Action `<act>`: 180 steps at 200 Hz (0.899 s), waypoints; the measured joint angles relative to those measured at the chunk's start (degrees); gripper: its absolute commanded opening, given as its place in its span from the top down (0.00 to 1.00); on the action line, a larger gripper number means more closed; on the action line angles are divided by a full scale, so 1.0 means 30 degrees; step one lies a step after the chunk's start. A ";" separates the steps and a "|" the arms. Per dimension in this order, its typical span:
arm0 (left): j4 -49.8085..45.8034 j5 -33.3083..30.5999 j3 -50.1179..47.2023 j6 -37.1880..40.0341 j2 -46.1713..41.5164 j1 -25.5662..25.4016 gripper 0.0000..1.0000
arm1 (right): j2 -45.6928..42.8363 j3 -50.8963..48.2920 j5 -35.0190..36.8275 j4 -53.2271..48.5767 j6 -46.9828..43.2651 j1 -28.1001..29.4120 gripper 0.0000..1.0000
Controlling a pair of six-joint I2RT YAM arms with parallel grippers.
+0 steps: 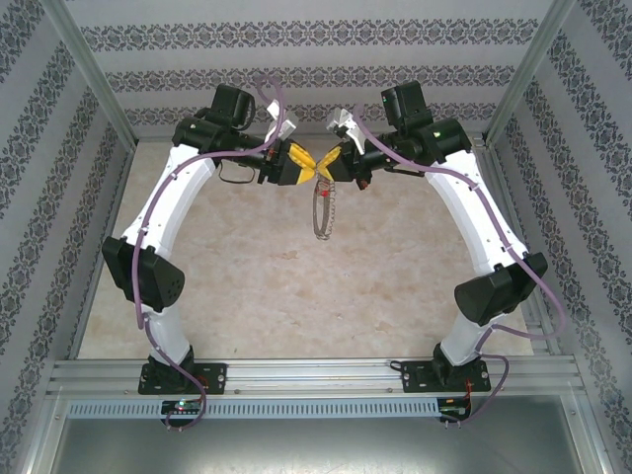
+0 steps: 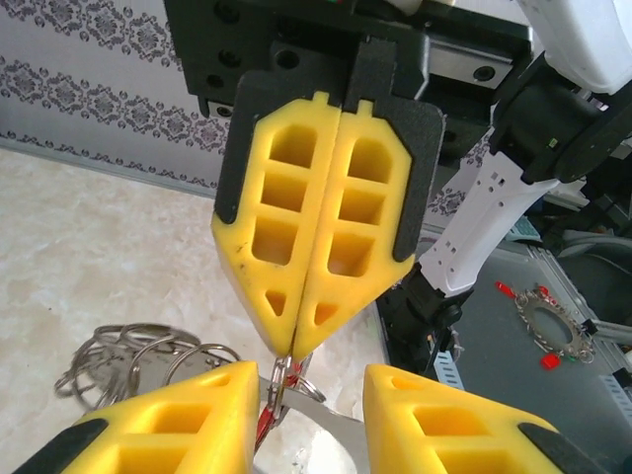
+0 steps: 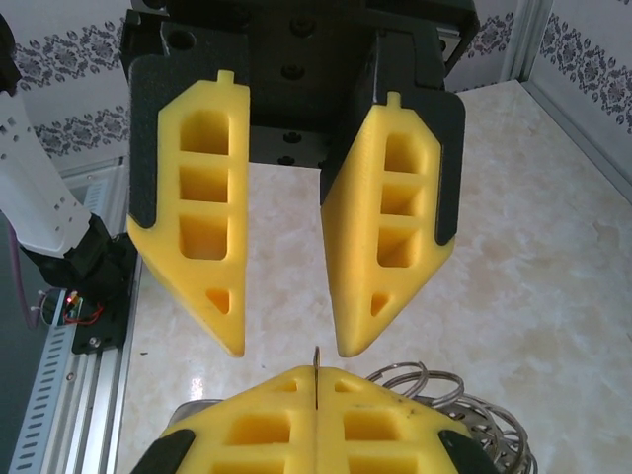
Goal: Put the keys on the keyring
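right claw (image 2: 293, 351) closed on the keyring (image 1: 321, 212), left claw (image 3: 291, 351) open just opposite, red key (image 2: 265, 420) between its fingers, marble bench (image 1: 247, 286) below

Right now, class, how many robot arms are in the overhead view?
2. The left arm rises from the near-left base, the right arm from the near-right; they meet at the far middle by the keyring.
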 measured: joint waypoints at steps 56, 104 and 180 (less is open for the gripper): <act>0.0000 0.0044 0.0000 -0.0058 0.0066 -0.0240 0.72 | 0.0000 0.0000 -0.0117 0.0036 0.0007 0.0000 1.00; 0.0044 0.0051 0.0044 -0.0146 0.0430 -0.0262 0.89 | 0.0000 -0.0036 -0.0131 0.0058 0.0007 0.0000 1.00; 0.0189 -0.0022 0.0073 -0.0233 0.0503 -0.0248 1.00 | -0.0058 -0.0393 -0.0204 0.0459 0.0517 -0.0051 0.71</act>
